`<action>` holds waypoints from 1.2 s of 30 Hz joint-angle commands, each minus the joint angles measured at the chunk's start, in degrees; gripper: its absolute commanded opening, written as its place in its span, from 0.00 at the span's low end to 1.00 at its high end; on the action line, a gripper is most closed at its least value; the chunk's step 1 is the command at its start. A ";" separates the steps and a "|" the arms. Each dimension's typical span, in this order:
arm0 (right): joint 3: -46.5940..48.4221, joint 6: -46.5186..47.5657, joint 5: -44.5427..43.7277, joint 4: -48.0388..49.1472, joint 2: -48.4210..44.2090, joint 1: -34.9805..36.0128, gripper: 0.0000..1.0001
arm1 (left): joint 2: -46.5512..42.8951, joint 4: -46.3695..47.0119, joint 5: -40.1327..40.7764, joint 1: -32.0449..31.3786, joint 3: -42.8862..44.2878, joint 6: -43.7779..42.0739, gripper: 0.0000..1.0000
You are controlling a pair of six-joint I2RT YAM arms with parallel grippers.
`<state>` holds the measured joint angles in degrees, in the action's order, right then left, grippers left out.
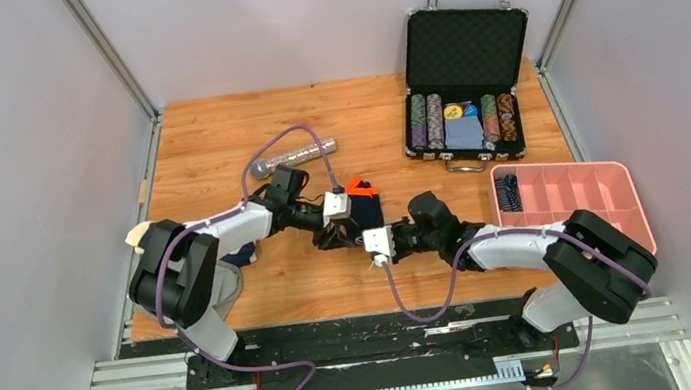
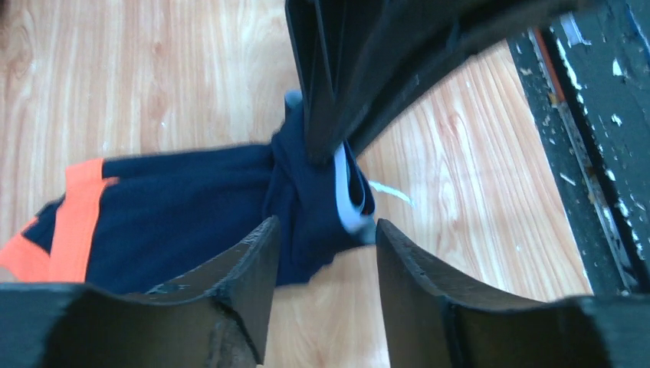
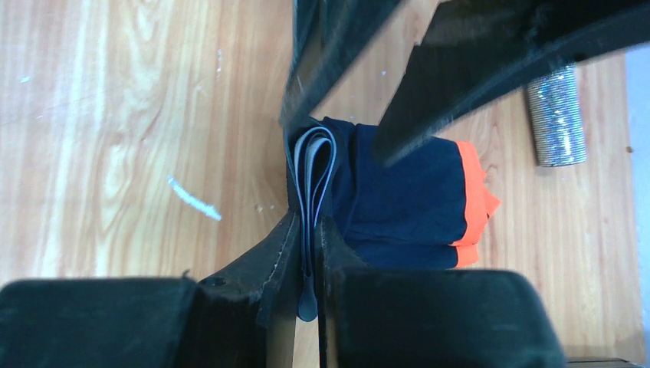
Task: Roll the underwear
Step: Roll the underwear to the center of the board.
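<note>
— Right end effector [image 3: 306, 230]?
— Pressed together on the underwear's [image 3: 406, 207] folded waistband edge. My left end effector [image 2: 326, 238] stands spread, either side of that same bunched end.
— Which way does it lie?
— On the surface [image 1: 213, 142], centre front. I read its long axis running near to far, orange end farthest.

Bright and even up top, wrist cams go soft up close

The top view is sharp and lit evenly from above, with only small soft shadows under the arms on the table [image 1: 213, 142] and a pinkish glow on the wall by the pink tray [image 1: 559, 165]. Both wrist views have dark, blurry near fingers [image 2: 245, 299]. The underwear [image 2: 176, 215] looks a bit smeared in the left one and crisper in the right, and the wood shows pale glare.
</note>
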<state>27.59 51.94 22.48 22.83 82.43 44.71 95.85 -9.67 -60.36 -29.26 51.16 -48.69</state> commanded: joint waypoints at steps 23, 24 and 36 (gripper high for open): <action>4.31 -7.24 11.53 -16.59 -2.64 -1.38 0.00 | -11.91 28.77 12.15 -10.04 -20.03 -3.11 0.58; 4.31 -7.41 11.49 -16.59 -2.67 -1.42 0.00 | -11.50 27.89 12.22 -10.10 -19.99 -4.27 0.57; 5.87 -8.85 11.59 -17.03 -1.16 -2.50 0.00 | -10.05 25.75 11.79 -12.14 -20.22 -9.13 0.56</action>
<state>31.46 44.12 32.21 6.02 80.71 42.65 85.06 16.27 -47.99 -40.53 30.06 -55.29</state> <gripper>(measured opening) 0.115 0.571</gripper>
